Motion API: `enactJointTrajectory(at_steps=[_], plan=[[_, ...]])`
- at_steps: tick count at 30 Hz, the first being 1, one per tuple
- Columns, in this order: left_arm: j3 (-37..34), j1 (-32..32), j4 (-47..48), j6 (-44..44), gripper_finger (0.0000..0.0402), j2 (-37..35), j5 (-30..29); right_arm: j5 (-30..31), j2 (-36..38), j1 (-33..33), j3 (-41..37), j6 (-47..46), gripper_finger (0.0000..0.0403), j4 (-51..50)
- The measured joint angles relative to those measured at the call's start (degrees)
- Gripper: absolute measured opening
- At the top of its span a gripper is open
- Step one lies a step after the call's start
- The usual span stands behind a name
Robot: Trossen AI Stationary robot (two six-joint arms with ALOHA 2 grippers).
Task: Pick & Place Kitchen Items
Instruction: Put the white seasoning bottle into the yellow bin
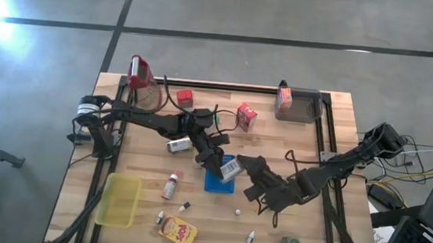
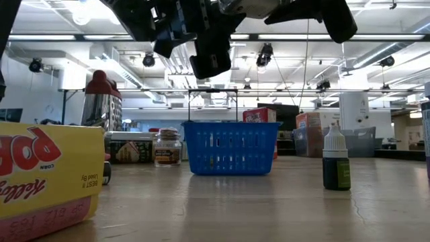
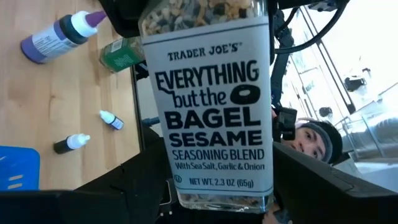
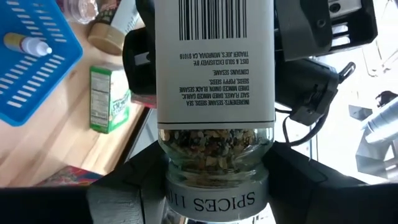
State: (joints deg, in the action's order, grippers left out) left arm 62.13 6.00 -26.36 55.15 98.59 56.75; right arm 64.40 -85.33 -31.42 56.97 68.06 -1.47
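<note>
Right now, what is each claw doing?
Left claw: open around the seasoning jar.
Right claw: closed on the same seasoning jar, at its cap end.

Seasoning jar (image 3: 208, 106) front label read: "TRADER JOE'S EVERYTHING but the BAGEL SESAME SEASONING BLEND, NET WT. 2.3 OZ (65g)". Barcode and ingredients seen on back label; "SPICES" printed on cap (image 4: 214, 198). "Kellogg's" partly read on yellow box (image 2: 47, 178).

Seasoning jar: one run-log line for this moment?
seasoning jar | held aloft by right gripper, left open around it | above blue basket | handover, not released
</note>
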Motion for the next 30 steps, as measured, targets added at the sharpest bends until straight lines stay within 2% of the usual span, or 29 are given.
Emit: enactJointTrajectory(at_steps=[7,11,17,25,30], plan=[[0.00,-0.11,-0.17,0.34,0.0275,-0.07,0.31,-0.71,-0.03,0.89,0.00,0.06,0.0201,0.41],[0.67,-0.35,-0.13,0.48,0.0275,-0.04,0.42,-3.95,-0.03,2.00,0.00,-0.14,0.0200,1.07],[2.04,-0.61,0.13,0.66,0.0273,-0.04,2.10,-3.98,-0.03,2.75,0.02,0.44,0.0203,2.48],[1.57,-0.75,-0.17,1.78,0.0235,0.02,2.82,-4.17,-0.01,2.71,0.04,1.88,0.0204,2.63],[1.45,-0.83,0.01,1.96,0.0227,0.02,2.94,-4.17,-0.01,2.71,0.04,1.94,0.0205,2.49]])
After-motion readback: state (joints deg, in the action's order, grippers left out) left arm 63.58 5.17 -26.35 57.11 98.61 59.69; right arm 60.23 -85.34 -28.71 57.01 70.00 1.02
